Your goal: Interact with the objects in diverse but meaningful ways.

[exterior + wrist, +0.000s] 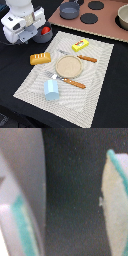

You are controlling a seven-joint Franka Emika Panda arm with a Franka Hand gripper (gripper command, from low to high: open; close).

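Pincer (70, 193) fingers spread, grey pot's wall between them; red tomato (46, 30) in grey pot (40, 36); light-blue cup (51, 90) on mat (95, 75)

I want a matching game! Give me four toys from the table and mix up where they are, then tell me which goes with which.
Things:
1. tomato
2. blue cup
3. bread
4. yellow packet

Places, in the exterior view:
A. on the mat's near corner, in front of the fork
B. inside a grey pot, beside the robot's arm
C. on the mat's left edge
D. on the mat, behind the plate

Pairs: 1-B, 2-A, 3-C, 4-D
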